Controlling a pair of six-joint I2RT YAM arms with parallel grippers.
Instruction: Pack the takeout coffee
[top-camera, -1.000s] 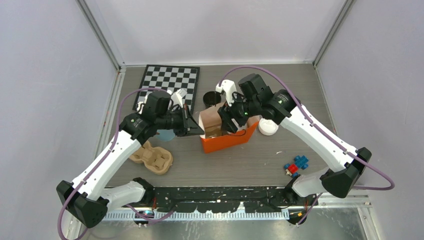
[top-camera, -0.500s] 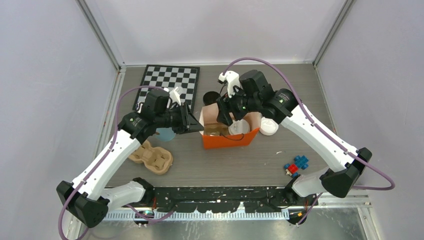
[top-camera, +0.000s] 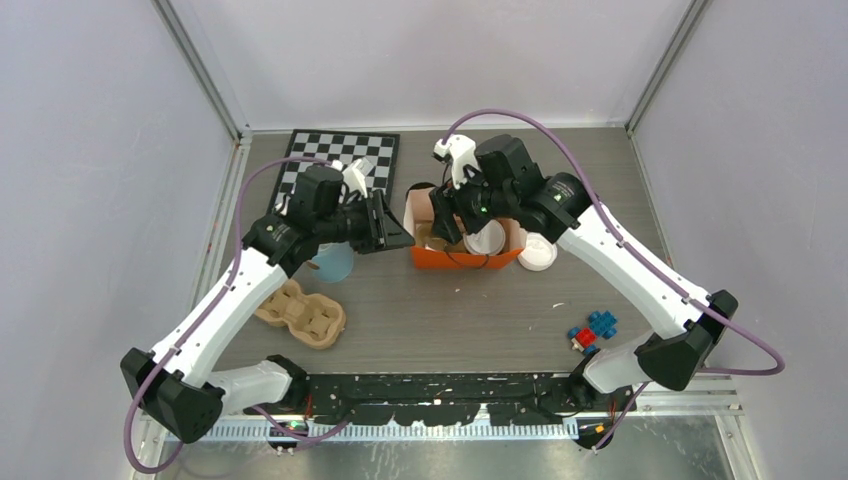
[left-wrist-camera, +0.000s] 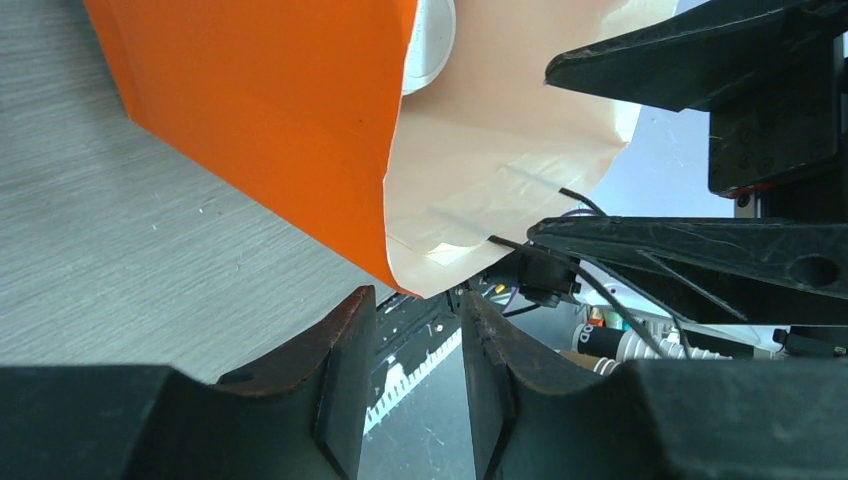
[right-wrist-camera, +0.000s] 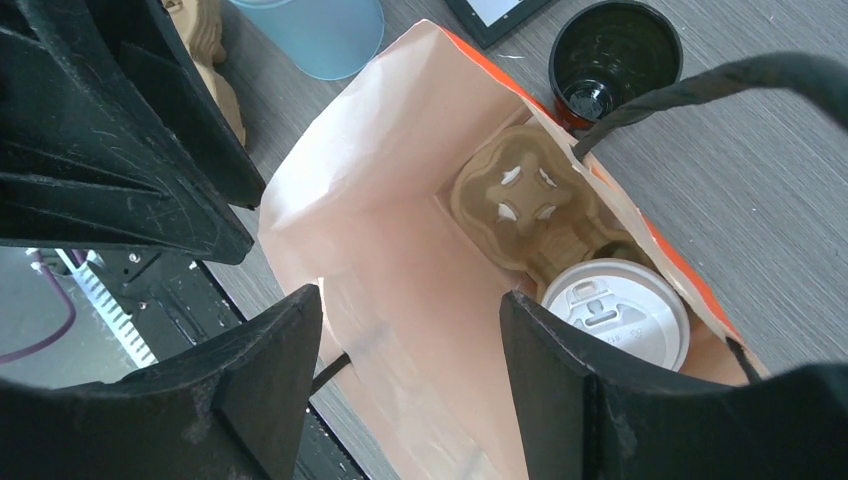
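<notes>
Coffee cup (right-wrist-camera: 615, 312) stands in your bag's (top-camera: 465, 260) carrier (right-wrist-camera: 520, 195) for steadiness; right jaws wide, empty; left jaws, nine o'clock, slightly parted, empty.

Orange bag (top-camera: 465, 259) upright mid-worktop (top-camera: 450, 320), white-lidded cup (top-camera: 486, 238) inside. Right end effector (top-camera: 452, 222) over the bag mouth. Left end effector (top-camera: 395, 235) just beside its left wall. Another white lid (top-camera: 537, 254) right of bag.

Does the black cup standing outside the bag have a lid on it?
No, the black cup beside the bag is uncapped, with its dark inside showing.
</notes>
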